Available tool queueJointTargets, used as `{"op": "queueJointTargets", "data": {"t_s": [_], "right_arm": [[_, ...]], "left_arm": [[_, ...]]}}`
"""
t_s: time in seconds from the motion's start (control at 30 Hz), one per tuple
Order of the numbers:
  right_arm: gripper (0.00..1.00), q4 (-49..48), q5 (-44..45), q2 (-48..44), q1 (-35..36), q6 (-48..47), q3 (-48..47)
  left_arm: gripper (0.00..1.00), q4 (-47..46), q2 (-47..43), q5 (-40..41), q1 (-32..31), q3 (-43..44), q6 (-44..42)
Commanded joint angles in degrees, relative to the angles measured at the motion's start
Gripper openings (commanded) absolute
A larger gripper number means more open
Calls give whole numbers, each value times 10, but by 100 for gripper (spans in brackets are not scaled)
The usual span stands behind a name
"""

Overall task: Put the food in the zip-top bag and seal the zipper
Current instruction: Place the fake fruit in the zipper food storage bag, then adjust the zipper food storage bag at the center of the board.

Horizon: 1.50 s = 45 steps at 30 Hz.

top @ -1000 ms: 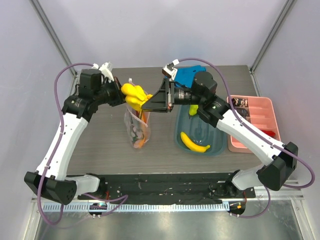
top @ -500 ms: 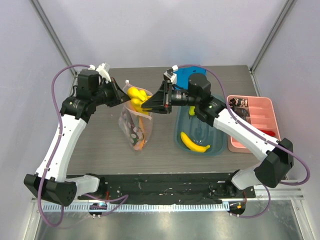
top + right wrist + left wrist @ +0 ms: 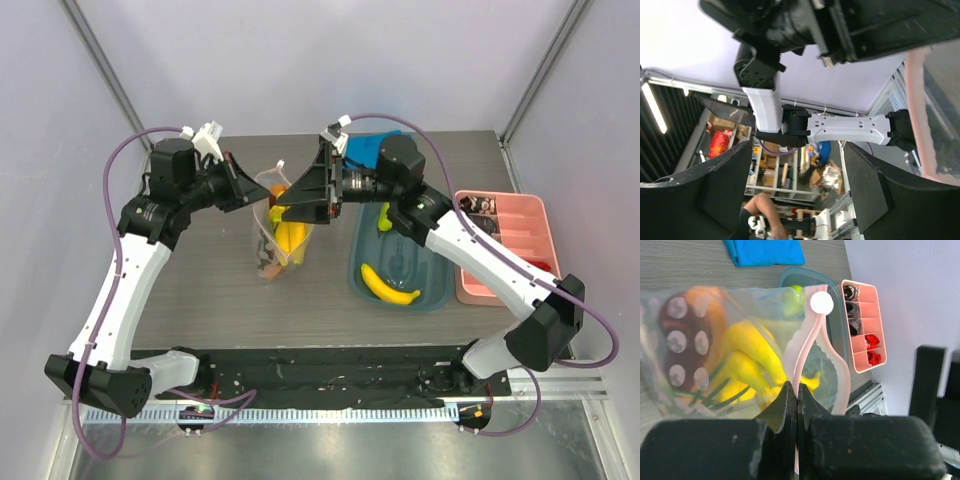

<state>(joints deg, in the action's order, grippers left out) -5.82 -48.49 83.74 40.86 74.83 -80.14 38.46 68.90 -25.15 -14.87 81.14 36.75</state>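
The left gripper (image 3: 797, 390) is clenched on the pink zipper (image 3: 807, 340) of the zip-top bag (image 3: 268, 250). The bag hangs upright just left of the teal tub (image 3: 358, 280), with the banana bunch (image 3: 290, 237) and an orange pepper (image 3: 707, 297) inside. The right gripper (image 3: 284, 208) sits at the bag's mouth, jaws spread wide, gripping nothing.
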Motion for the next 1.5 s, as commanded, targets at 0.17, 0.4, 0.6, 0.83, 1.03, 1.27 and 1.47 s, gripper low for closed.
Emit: {"op": "queueJointTargets", "data": {"t_s": [0.17, 0.4, 0.6, 0.83, 1.03, 1.27, 1.47], "right_arm": [[75, 49, -99, -8, -95, -221, -85], [68, 428, 84, -18, -75, -702, -186], [69, 474, 220, 17, -68, -722, -183], [64, 491, 207, 51, -51, -716, -160], [1, 483, 133, 57, -39, -688, -171], [1, 309, -19, -23, -39, -495, -162], [1, 354, -5, 26, -46, -513, -126]], "left_arm": [[0, -46, -20, -39, 6, 9, 10], [0, -53, -13, -81, 9, 5, 16], [0, -60, -21, -85, 9, -1, 10], [0, -50, -15, -90, 9, -3, 6], [0, -5, -12, -84, 9, -1, -23], [6, 147, -2, -3, 6, 115, -141], [14, 207, 47, 32, -9, 121, -201]]}}
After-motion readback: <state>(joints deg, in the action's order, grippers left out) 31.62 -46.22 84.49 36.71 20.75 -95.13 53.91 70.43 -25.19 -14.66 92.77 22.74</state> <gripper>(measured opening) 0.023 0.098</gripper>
